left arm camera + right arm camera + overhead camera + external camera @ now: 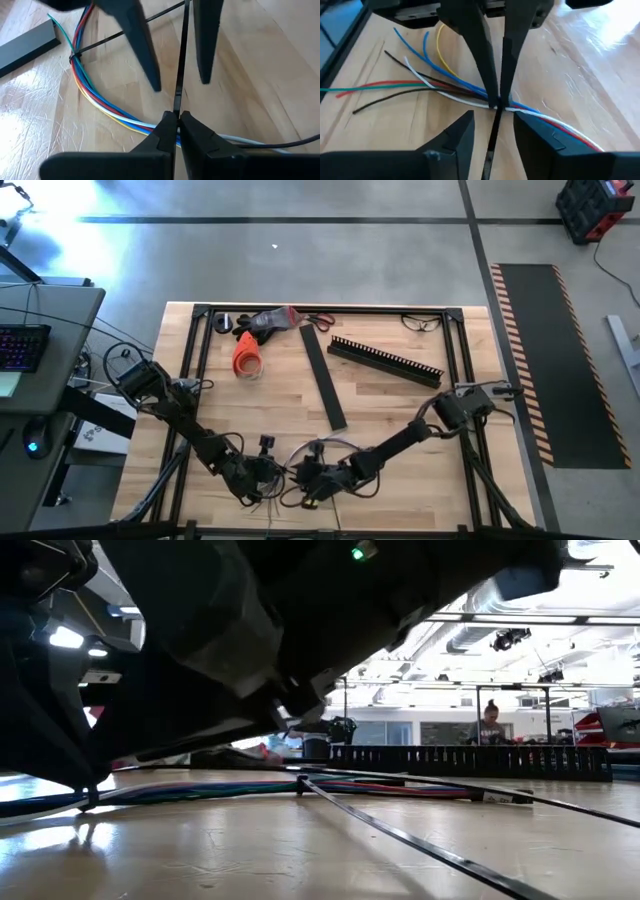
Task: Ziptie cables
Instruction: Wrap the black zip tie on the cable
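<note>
The cables [100, 105], a bunch of thin coloured wires, lie curved on the wooden table near its front edge, their free ends splayed [415, 65]. A black ziptie [74, 54] sits around them farther along. A second black ziptie strap [181, 60] crosses the bunch. My left gripper [176, 116] is shut on this strap right over the cables; the high view shows it at the front centre [272, 476]. Facing it, my right gripper [492, 131] is open, one finger on either side of the strap without touching it; it shows beside the left one in the high view [303, 476]. My left gripper pinches the black ziptie strap [177, 102] between its two fingertips, just where the strap meets the cable bunch [496, 104]. The fingers slant down from the table's left. Beyond the pinch the strap runs straight on toward my right gripper, low over the table.
A flat black strip [325, 380] and a black comb-toothed channel [385, 360] lie mid-table. An orange object [246, 355], scissors [318, 320] and glasses [422, 323] lie along the far edge. A black frame rail [300, 309] borders the table. A person [490, 725] stands far behind.
</note>
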